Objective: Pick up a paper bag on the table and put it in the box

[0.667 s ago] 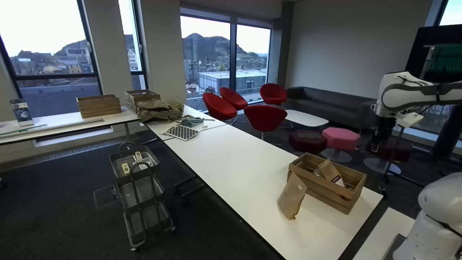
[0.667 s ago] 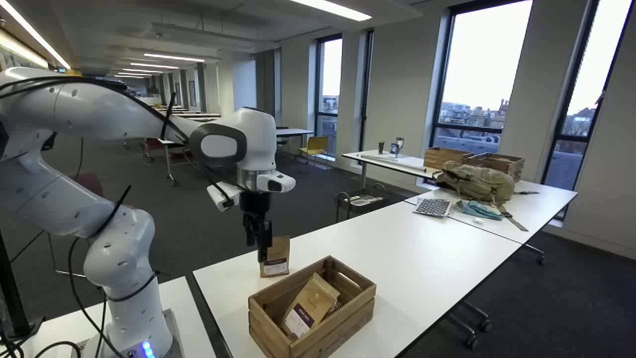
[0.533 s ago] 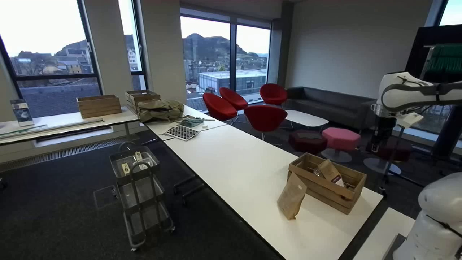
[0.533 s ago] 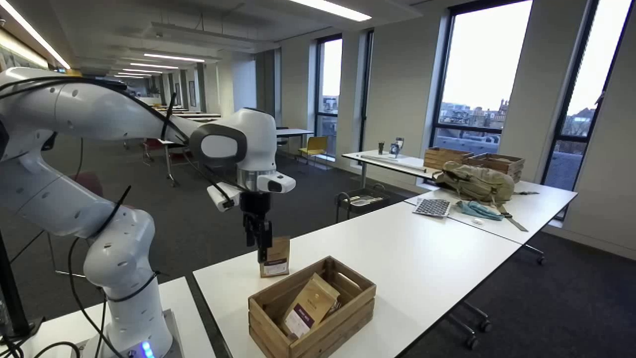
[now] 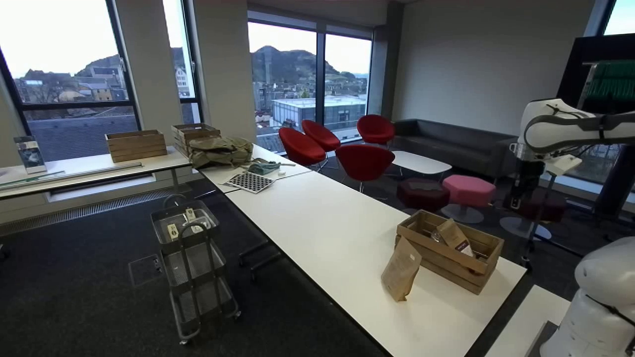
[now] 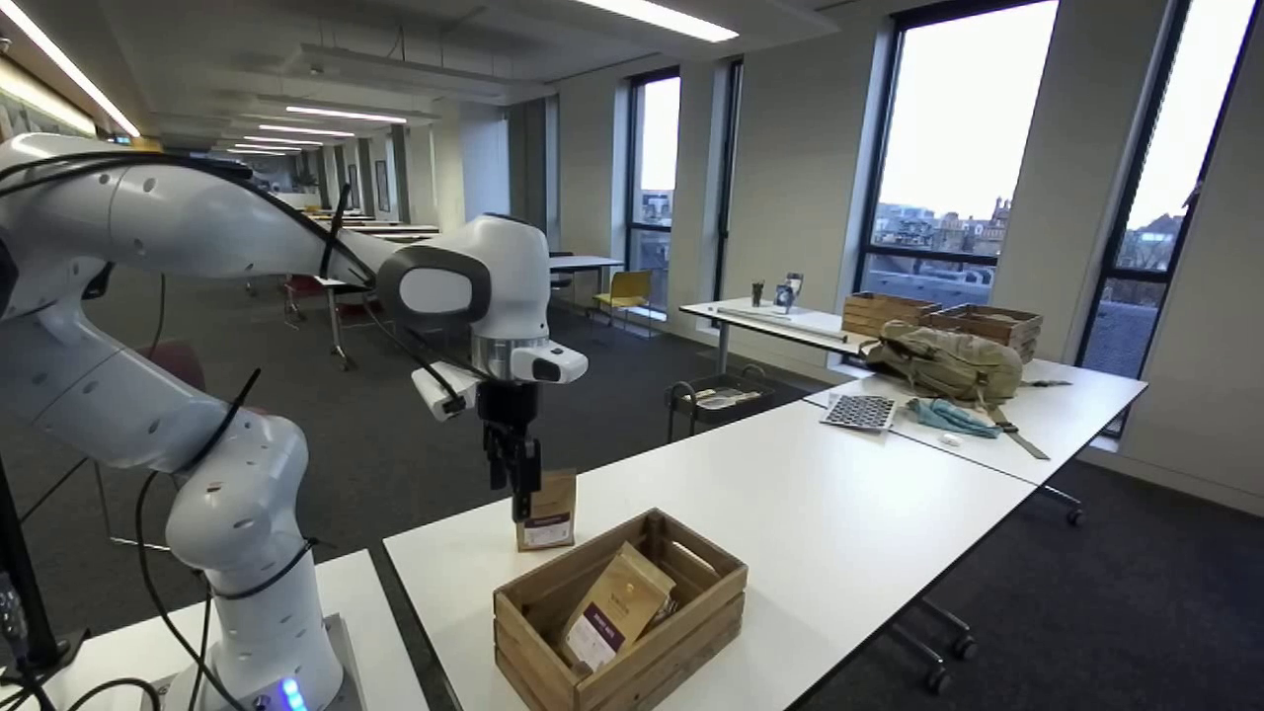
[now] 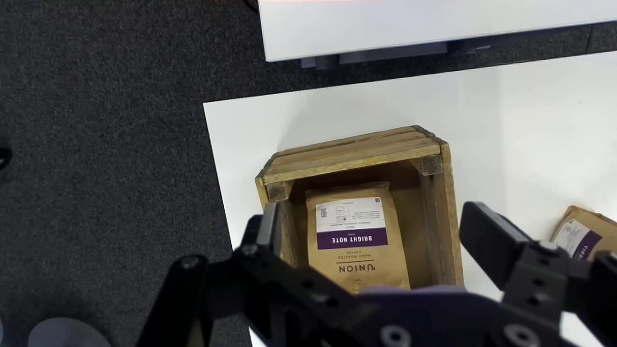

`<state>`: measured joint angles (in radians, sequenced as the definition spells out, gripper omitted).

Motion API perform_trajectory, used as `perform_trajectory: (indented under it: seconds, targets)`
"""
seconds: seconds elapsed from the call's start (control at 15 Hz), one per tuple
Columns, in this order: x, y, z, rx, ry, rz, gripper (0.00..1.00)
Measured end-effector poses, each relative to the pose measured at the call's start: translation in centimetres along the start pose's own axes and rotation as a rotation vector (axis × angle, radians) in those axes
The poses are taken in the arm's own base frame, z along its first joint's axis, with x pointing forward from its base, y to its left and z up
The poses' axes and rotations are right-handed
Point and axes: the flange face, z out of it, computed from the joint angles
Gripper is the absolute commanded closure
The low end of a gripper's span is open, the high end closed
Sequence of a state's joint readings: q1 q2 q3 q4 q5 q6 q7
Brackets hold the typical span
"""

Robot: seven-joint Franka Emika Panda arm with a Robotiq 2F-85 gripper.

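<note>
A brown paper bag stands on the white table beside the wooden box, in both exterior views (image 5: 401,271) (image 6: 555,506). Part of it shows at the right edge of the wrist view (image 7: 585,233). The wooden box (image 5: 446,264) (image 6: 681,642) (image 7: 354,153) is an open crate. A second paper bag with a purple and white label leans inside it (image 5: 454,236) (image 6: 620,604) (image 7: 354,226). My gripper (image 5: 518,199) (image 6: 515,486) (image 7: 376,231) is open and empty. It points down, high above the box, with its fingers wide apart in the wrist view.
A backpack (image 5: 223,151) (image 6: 948,360) and a checkered board (image 5: 250,182) (image 6: 859,413) lie at the table's far end. More wooden crates (image 5: 136,145) stand beyond. A dark trolley (image 5: 191,248) stands beside the table. A narrow gap separates the table from the robot's own table.
</note>
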<state>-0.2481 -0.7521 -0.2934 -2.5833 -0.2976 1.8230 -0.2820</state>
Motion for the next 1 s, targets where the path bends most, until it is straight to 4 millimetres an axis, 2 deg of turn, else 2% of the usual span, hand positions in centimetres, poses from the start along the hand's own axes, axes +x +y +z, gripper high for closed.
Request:
perform_trajectory:
  seconds: [0.27,0.4,0.6,1.0]
  targets:
    - [0.1,-0.1,0.0,0.003,-0.001,-0.005,0.00]
    - [0.8,-1.4,0.2,0.020,0.001,-0.037,0.00]
    - [3.4,-5.7,0.8,0.120,0.015,-0.077,0.00]
    - [9.7,-15.8,2.9,0.367,-0.074,0.061,0.00]
